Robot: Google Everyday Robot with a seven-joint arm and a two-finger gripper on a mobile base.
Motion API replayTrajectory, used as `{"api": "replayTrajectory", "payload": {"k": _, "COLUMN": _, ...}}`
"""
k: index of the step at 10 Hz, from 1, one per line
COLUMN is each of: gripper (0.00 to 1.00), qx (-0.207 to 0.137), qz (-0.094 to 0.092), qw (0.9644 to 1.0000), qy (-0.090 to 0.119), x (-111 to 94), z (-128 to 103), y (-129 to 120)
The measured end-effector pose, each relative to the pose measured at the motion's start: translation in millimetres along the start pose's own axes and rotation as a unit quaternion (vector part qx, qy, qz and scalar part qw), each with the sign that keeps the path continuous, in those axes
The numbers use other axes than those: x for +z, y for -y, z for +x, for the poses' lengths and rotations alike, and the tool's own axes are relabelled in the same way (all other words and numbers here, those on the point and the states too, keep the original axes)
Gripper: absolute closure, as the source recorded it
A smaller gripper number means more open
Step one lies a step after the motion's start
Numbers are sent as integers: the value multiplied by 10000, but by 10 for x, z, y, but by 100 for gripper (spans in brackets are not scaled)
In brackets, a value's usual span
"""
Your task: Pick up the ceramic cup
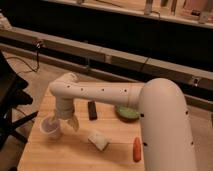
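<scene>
The ceramic cup point(50, 129) is a small round white cup standing near the left edge of the wooden table point(75, 155). My gripper point(63, 122) hangs from the white arm point(105, 92) and points down just above and to the right of the cup. Its fingers are spread open, one over the cup's rim and the other point(74, 123) to the right of the cup. The gripper holds nothing.
A black bar point(92, 110) lies behind the gripper. A green bowl point(127, 113) sits partly under the arm. A white rectangular block point(98, 140) and an orange carrot-like thing point(137, 149) lie at the front. A dark chair point(10, 100) stands left of the table.
</scene>
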Motion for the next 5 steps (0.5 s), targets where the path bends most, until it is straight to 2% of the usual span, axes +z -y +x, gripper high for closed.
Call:
{"api": "replayTrajectory", "payload": {"k": 1, "gripper": 27, "qx": -9, "qz": -5, "qw": 10000, "qy": -1, "x": 35, "z": -14, "y": 1}}
{"api": "replayTrajectory", "payload": {"k": 3, "gripper": 47, "qx": 12, "qz": -28, "qw": 10000, "qy": -43, "x": 61, "z": -39, "y": 6}}
{"api": "replayTrajectory", "payload": {"k": 5, "gripper": 73, "qx": 69, "qz": -21, "qw": 9999, "qy": -129, "x": 23, "z": -61, "y": 23}}
